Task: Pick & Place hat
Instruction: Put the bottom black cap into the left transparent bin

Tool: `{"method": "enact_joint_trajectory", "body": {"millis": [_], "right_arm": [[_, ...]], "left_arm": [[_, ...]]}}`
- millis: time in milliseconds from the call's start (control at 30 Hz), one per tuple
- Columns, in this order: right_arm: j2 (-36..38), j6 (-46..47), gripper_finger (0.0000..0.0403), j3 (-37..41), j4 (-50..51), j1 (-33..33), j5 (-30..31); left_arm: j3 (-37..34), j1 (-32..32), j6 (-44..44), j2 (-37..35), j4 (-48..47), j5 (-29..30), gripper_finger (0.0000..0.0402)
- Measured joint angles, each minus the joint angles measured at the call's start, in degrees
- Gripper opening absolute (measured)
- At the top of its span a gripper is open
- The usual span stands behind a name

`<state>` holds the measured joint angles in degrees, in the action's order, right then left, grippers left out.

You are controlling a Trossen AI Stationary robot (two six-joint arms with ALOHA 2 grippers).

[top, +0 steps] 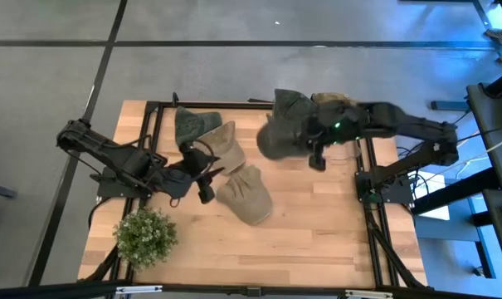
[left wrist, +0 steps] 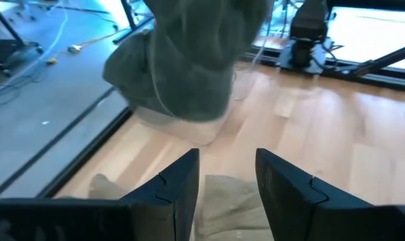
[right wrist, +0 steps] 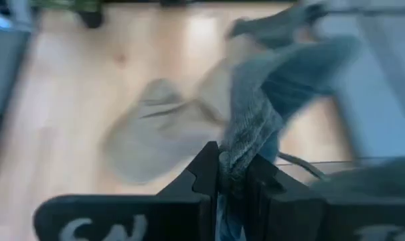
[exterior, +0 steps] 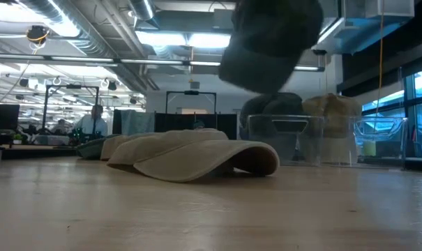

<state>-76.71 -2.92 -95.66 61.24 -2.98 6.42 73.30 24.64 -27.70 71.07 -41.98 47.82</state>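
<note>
Pinching the dark cap (top: 277,133) aloft clears the tan caps (top: 244,193) for transfer by the right gripper (right wrist: 230,175), while the left gripper (left wrist: 227,181) waits spread.

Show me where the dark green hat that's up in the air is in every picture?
High view: the dark hat hangs from the right gripper, upper middle.
Low view: top centre, above the tan hat.
Left wrist view: top centre, beyond the open left gripper.
Right wrist view: its fabric is pinched between the fingers.
Shared landmark: the tan hat.
</note>
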Motion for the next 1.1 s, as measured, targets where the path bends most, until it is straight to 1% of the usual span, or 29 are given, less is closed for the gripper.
{"method": "enact_joint_trajectory", "body": {"millis": [100, 167, 300, 433, 500, 567, 600, 667, 800, 900, 1000, 1100], "right_arm": [[0.1, -5.4, 0.0037, -3.0, 2.1, -1.6, 6.8], [0.0, -7.6, 0.0037, -3.5, 2.6, -3.5, 8.5], [0.0, -8.1, 0.0041, -2.4, 3.5, -7.8, 8.5], [-0.1, -9.8, 0.0038, 1.4, 4.1, -11.9, 8.4], [0.0, -10.7, 0.0037, 3.7, 3.4, -13.7, 8.5], [0.0, -11.9, 0.0039, 6.3, 2.0, -15.2, 8.5], [-0.1, -12.3, 0.0041, 7.6, 1.3, -15.9, 8.5], [-0.1, -12.8, 0.0042, 9.9, -1.1, -17.2, 8.4], [-0.1, -15.7, 0.0038, 14.5, -6.4, -19.7, 8.5], [0.0, -17.0, 0.0037, 17.2, -11.3, -21.6, 8.5], [-0.1, -17.3, 0.0044, 18.9, -11.6, -23.2, 8.5], [-0.1, -17.9, 0.0044, 20.1, -11.8, -24.7, 8.5]], "left_arm": [[0.0, 0.0, 0.0, 0.0, -1.4, 1.3, 0.0141], [0.0, 0.0, -0.8, 0.0, -2.4, 1.9, 0.0141], [0.0, 0.0, -3.8, -0.3, -3.8, 2.6, 0.0141], [0.0, 0.0, -6.1, -1.9, -7.1, 2.1, 0.0141], [-0.3, 0.0, -7.3, -3.6, -9.0, 2.1, 0.0141], [-1.9, 0.0, -8.3, -6.2, -8.7, 1.6, 0.0141], [-3.1, 0.0, -8.6, -7.6, -7.7, 0.6, 0.0141], [-6.7, -0.4, -8.3, -10.6, -3.3, -3.3, 0.0141], [-17.0, -2.6, -3.1, -16.3, 13.2, -10.6, 0.0141], [-24.2, -4.5, -0.3, -19.7, 23.2, -14.3, 0.0141], [-29.3, -6.3, -1.0, -22.5, 27.7, -16.5, 0.0141], [-32.3, -7.5, -2.9, -24.2, 28.4, -17.0, 0.0141]]}}
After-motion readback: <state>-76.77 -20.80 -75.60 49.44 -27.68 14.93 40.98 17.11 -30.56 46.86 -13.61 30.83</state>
